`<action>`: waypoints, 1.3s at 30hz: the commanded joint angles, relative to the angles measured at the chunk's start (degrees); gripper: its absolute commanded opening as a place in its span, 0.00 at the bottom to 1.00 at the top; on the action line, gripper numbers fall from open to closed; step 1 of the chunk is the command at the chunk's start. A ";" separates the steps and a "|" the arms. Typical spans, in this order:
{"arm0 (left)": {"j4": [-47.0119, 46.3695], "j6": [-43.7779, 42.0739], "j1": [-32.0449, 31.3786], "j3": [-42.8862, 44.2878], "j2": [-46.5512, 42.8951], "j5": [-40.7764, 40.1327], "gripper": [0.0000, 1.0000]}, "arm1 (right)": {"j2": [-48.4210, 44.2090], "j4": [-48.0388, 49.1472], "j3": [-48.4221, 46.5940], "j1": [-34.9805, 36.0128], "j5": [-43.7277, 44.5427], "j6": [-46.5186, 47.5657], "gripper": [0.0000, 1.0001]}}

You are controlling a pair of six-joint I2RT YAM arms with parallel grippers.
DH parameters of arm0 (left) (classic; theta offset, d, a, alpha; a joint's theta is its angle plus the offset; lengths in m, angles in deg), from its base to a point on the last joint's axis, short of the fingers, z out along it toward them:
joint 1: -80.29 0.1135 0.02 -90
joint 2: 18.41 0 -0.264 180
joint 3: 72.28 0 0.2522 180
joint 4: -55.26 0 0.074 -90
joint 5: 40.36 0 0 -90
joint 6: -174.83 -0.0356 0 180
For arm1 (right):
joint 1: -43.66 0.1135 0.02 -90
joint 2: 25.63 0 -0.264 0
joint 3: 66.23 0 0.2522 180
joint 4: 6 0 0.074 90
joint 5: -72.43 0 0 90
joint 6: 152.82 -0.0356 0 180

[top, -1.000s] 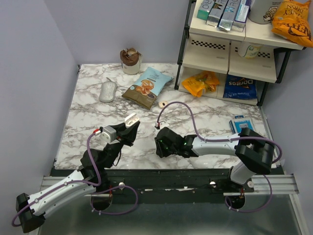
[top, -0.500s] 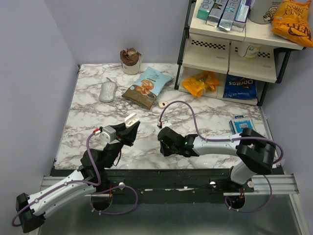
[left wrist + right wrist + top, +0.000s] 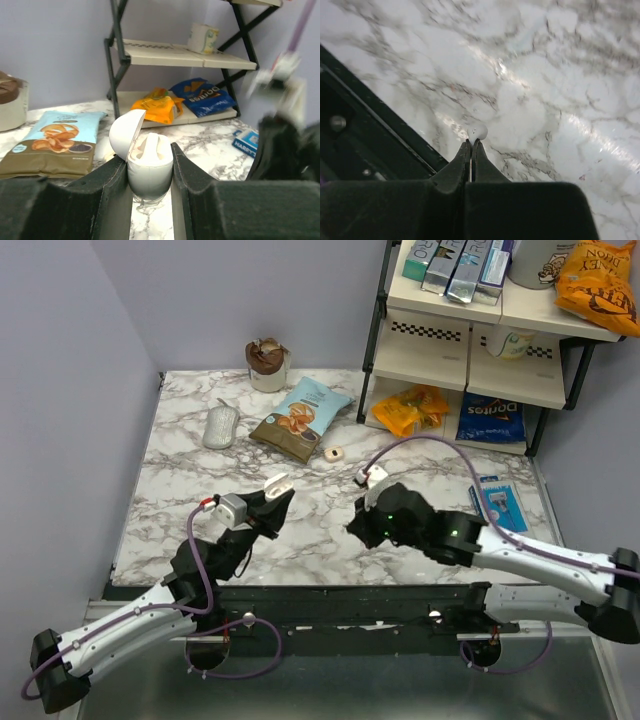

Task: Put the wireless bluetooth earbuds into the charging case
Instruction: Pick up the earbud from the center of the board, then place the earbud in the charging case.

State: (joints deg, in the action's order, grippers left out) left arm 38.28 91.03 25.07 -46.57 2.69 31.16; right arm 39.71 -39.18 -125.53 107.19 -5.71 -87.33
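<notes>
Case (image 3: 150, 172), cream, clamped upright between the two fingers of the left gripper (image 3: 149, 157), raised off the table (image 3: 170, 500). Lid (image 3: 124, 134) swung open, tipped back to the left in the wrist view. In the mouth of the case, a pale rounded shape; whether bud or inner moulding, not to be told.

Bud (image 3: 477, 131), white, nipped at the very tips of the right gripper (image 3: 471, 146), fingers pressed together on it with only a hairline gap behind. Beneath it marble, close by the dark front edge of the table; touching or lifted, not to be told from the wrist view. Hidden from above by the gripper itself.

Seen from above, both grippers near the table's front, the left pointing up and to the right, the right pointing left, apart from each other with bare marble between.

Farther back on the table: grey mouse (image 3: 221, 426), snack bag (image 3: 302, 418) just to its right, small disc (image 3: 333, 452) near the bag's lower corner, brown-topped cup (image 3: 267, 363) at the back wall. At the right, rack (image 3: 470, 340), with orange bag (image 3: 412, 407) and blue bag (image 3: 492, 418) on its lowest shelf. Flat blue pack (image 3: 497, 498) on the marble in front of the rack, beside the right arm.
</notes>
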 commanded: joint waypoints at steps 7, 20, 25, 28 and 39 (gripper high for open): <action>-6.60 6.71 4.41 8.09 10.88 31.84 0.00 | -16.28 -20.12 -22.39 -0.16 -17.30 26.52 0.01; -16.63 24.91 14.53 24.96 33.91 74.20 0.00 | -18.50 -21.99 -24.77 -0.07 -22.75 34.00 0.01; -18.91 27.37 14.53 26.38 38.13 77.63 0.00 | -18.32 -17.41 -25.47 -0.07 -23.81 33.65 0.01; -21.19 28.78 14.44 26.11 39.45 79.20 0.00 | -17.01 -16.88 -26.88 -0.07 -24.34 34.18 0.01; -19.88 28.87 14.26 26.64 39.72 81.06 0.00 | -13.58 -16.00 -27.50 -0.07 -27.41 34.53 0.01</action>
State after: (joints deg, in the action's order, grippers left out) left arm 20.64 119.57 39.34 -21.29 42.63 109.21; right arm 25.63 -56.75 -152.00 107.01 -30.98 -53.69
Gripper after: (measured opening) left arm 0.372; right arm 0.014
